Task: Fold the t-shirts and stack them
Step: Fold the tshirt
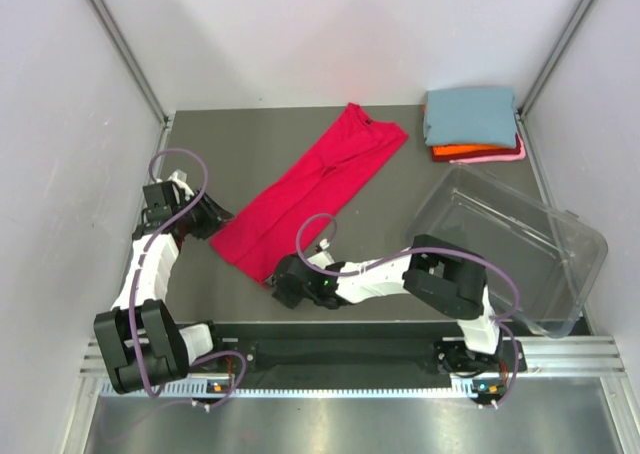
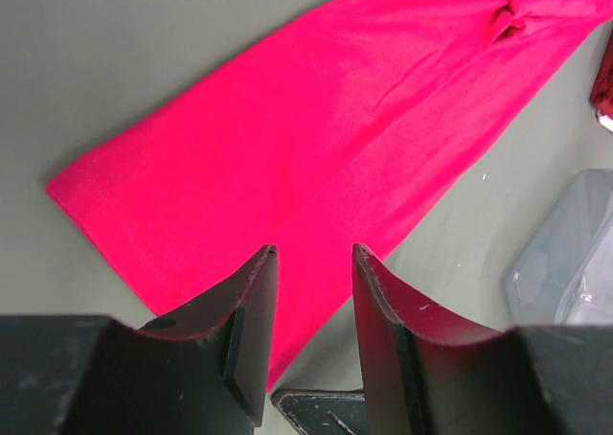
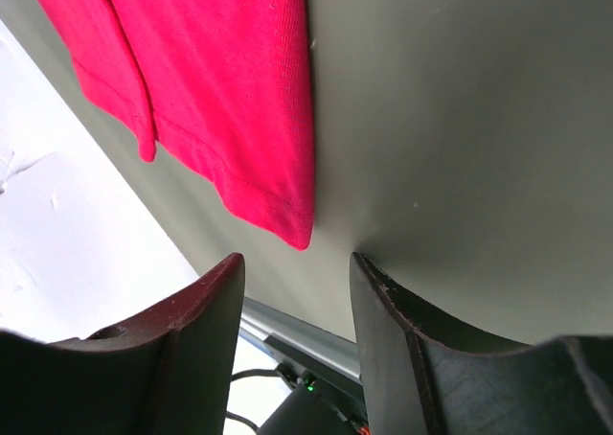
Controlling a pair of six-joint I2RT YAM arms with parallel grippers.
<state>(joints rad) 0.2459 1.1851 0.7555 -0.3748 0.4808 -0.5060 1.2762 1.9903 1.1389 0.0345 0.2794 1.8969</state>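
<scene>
And there was the dark grey table (image 1: 240,144), with the big clear plastic tub (image 1: 520,244) standing upright just out past the right arm's elbow, well off to the outer side of the right gripper (image 3: 297,260) and clear of the work.

The crimson red cloth t-shirt (image 1: 310,194) lay as a long narrow strip, sides already turned in. It ran away from both grippers toward the far edge, hem end nearest them. That looked like a set-up for the end-over-end fold.

Far beyond the right gripper, in the back corner, sat the finished pile. The folded dusty blue-grey t-shirt (image 1: 470,114) was on top, with the orange t-shirt (image 1: 465,154) and the pale pink t-shirt (image 1: 500,158) peeking out beneath.

The left gripper (image 2: 314,253) hung well above one hem corner, fingers spread and pinching nothing, red cloth directly under and ahead of its tips. The right gripper's fingers were spread too, the other hem corner just ahead of them, apart from both. One arm per corner, so the hem could lift level, I'd say.
</scene>
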